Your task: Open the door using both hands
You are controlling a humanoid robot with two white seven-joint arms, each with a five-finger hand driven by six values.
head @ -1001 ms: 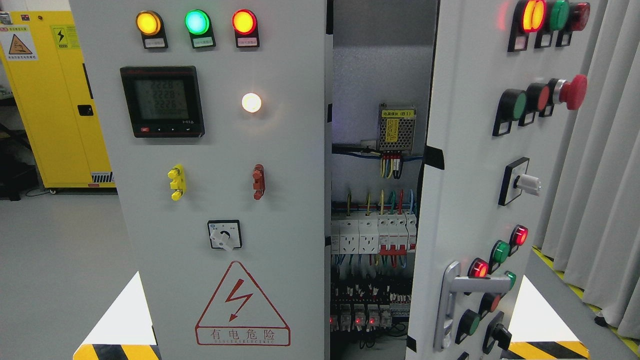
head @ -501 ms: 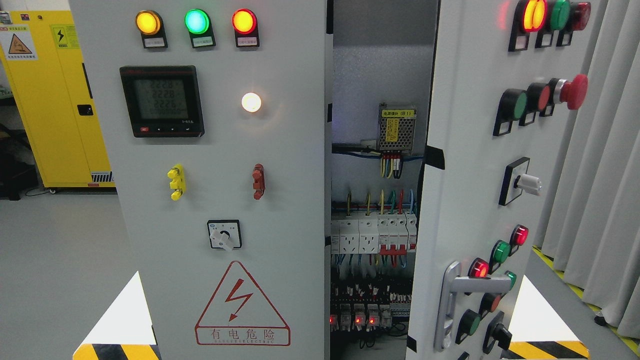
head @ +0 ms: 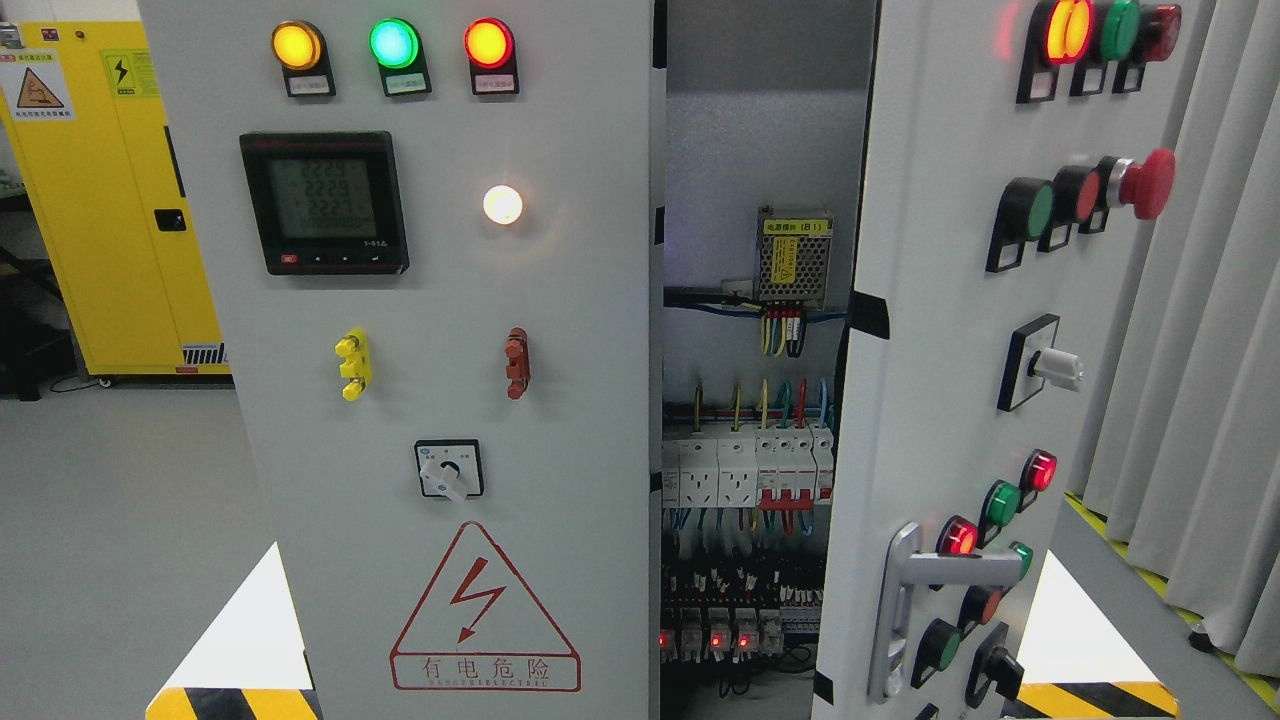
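Observation:
A grey electrical cabinet fills the head view. Its left door (head: 560,300) carries three lit lamps, a black meter (head: 324,203) and a rotary switch (head: 449,470) above a red shock-warning triangle. The right door (head: 935,330) stands swung partly outward, with buttons, a red mushroom stop (head: 1148,184) and a silver lever handle (head: 915,590) low down. Between the doors a gap shows the inside: a power supply (head: 793,257), white breakers (head: 745,470) and wiring. Neither robot hand nor arm shows anywhere in the frame.
A yellow safety cabinet (head: 100,200) stands at the back left on grey floor. Grey curtains (head: 1200,330) hang at the right, beside yellow-black floor tape (head: 1110,530). White and hazard-striped triangles sit at both lower corners.
Only the meter's digits have changed; the doors stay as they were.

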